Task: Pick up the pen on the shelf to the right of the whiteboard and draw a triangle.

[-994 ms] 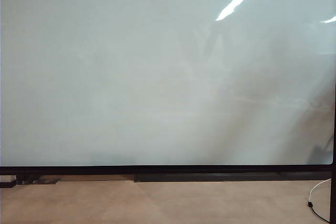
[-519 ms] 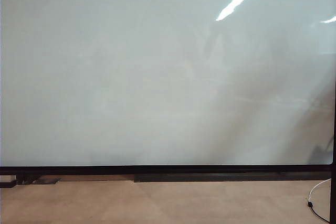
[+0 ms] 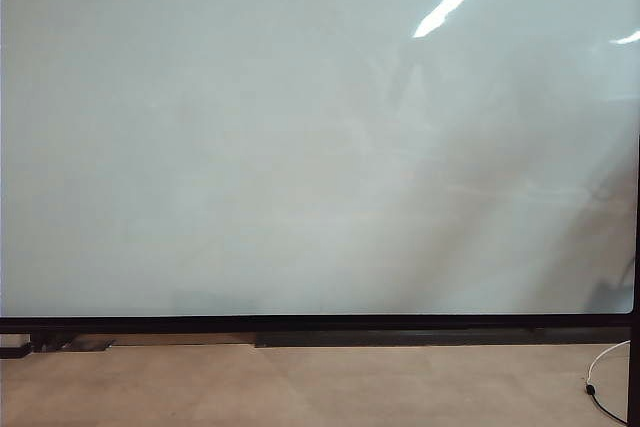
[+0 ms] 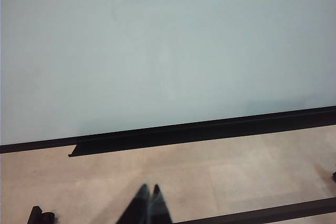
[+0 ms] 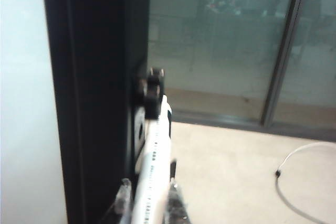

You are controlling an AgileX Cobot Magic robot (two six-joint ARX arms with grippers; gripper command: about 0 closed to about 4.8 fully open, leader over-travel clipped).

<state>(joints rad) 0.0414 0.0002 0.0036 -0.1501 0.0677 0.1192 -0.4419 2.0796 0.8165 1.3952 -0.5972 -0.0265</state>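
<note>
The whiteboard (image 3: 300,147) fills the exterior view, and neither gripper nor any drawn line shows there. In the right wrist view the white pen (image 5: 157,150), printed with small black marks, lies along the board's black side frame (image 5: 94,103). Its far end sits in a dark holder on the shelf (image 5: 152,90). My right gripper (image 5: 148,183) has one finger on each side of the pen's barrel, shut on it. My left gripper (image 4: 149,188) is shut and empty, hanging over the floor in front of the whiteboard (image 4: 157,51).
A black tray (image 3: 400,339) runs under the board's lower edge. A white cable (image 3: 600,372) lies on the beige floor at the right, also the cable (image 5: 299,182) in the right wrist view. A glass wall (image 5: 226,40) stands behind the shelf.
</note>
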